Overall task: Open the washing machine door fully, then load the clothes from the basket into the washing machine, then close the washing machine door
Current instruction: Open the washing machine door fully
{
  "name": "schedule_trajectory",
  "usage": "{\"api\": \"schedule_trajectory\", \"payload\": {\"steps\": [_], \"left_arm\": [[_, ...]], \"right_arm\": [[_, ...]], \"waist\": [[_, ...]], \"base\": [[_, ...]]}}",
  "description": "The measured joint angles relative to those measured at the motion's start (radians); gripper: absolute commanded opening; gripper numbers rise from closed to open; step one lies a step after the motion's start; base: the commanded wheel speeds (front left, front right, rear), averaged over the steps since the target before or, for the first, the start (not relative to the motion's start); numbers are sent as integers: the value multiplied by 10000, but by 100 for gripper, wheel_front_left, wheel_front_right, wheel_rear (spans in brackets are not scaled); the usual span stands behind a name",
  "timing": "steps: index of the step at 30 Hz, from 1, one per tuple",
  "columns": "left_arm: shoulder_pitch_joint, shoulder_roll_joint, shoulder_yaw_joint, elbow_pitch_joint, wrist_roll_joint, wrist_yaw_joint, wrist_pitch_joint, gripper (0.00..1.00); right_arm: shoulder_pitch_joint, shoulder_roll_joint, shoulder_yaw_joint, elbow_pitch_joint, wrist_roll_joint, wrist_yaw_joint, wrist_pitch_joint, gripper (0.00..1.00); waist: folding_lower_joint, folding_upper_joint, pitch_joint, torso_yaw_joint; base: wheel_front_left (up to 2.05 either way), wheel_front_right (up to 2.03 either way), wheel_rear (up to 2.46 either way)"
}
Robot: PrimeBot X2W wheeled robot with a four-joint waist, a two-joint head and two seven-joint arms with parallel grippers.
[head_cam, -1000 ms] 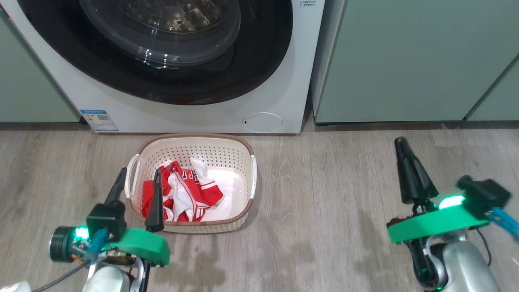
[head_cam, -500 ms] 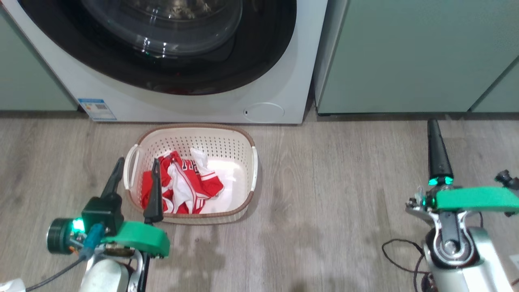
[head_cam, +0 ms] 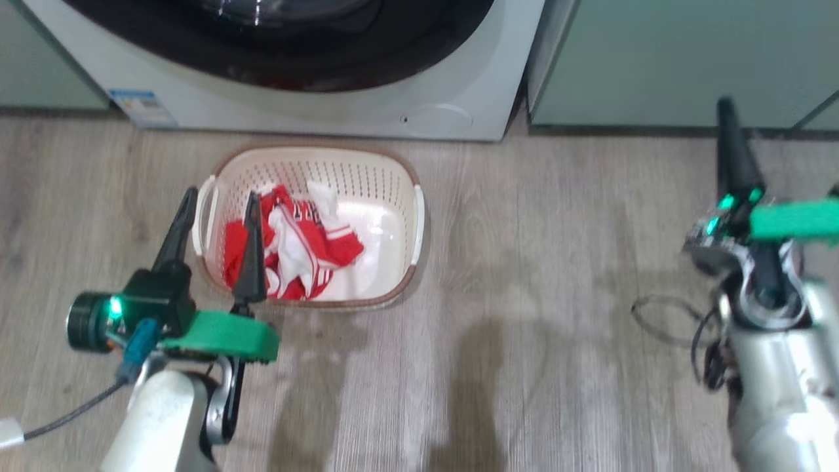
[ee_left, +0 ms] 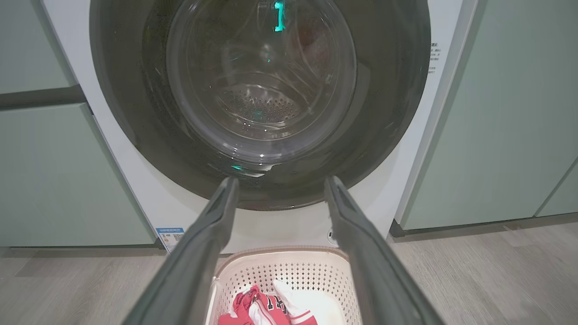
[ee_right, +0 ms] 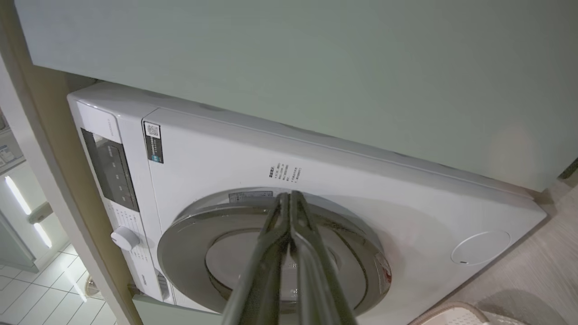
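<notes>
The washing machine (head_cam: 328, 111) stands at the far edge of the floor, and its door (head_cam: 393, 52), a glossy black ring, stands slightly ajar. The cream basket (head_cam: 393, 196) sits on the floor before it, with the red and white clothes (head_cam: 295, 242) heaped in its left half. My left gripper (head_cam: 221, 196) hangs open above the basket's left rim, one finger outside it and one over the clothes. In the left wrist view, this gripper (ee_left: 280, 183) points at the door (ee_left: 126, 113). My right gripper (head_cam: 724, 108) is shut and empty, far to the right; in the right wrist view, it (ee_right: 286, 198) faces the door (ee_right: 189, 239).
Pale green cabinet fronts (head_cam: 655, 59) flank the machine on both sides. A round flap (head_cam: 438, 118) sits low on the machine's front, and a blue sticker (head_cam: 141, 105) at its lower left. A loose black cable (head_cam: 662, 321) lies on the wood floor near my right arm.
The head camera has tilted down, so machine and basket sit higher in the picture. My right gripper has swung forward and to the right, still shut. The left gripper keeps its place over the basket.
</notes>
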Motion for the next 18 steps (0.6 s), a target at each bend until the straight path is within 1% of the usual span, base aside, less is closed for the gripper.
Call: {"api": "schedule_trajectory", "payload": {"steps": [5,9,15,16,18], "left_arm": [[-590,-84,-201,-115,13,-13,-2,100],[-1045,-276,-293,-184,94,-15,-6,100],[-1523,-454,-391,-222,117,-79,-15,100],[-1635,-535,-433,-230,198,-113,-15,100],[-1748,-602,-466,-236,205,-127,-17,100]], "right_arm": [[-1629,-357,-414,961,585,0,558,0],[-2952,-715,-512,1896,846,0,1103,0],[-4945,-1200,-355,3296,1016,0,2036,0],[-5568,-1350,-150,3739,978,0,2403,0],[-6103,-1417,25,4121,940,0,2692,0]], "waist": [[0,0,663,246],[-1,0,1173,533],[0,0,1885,967],[0,-1,2098,1106],[0,0,2274,1243]], "base": [[0,0,0],[0,0,0],[0,0,0],[0,0,0],[0,0,0]]}}
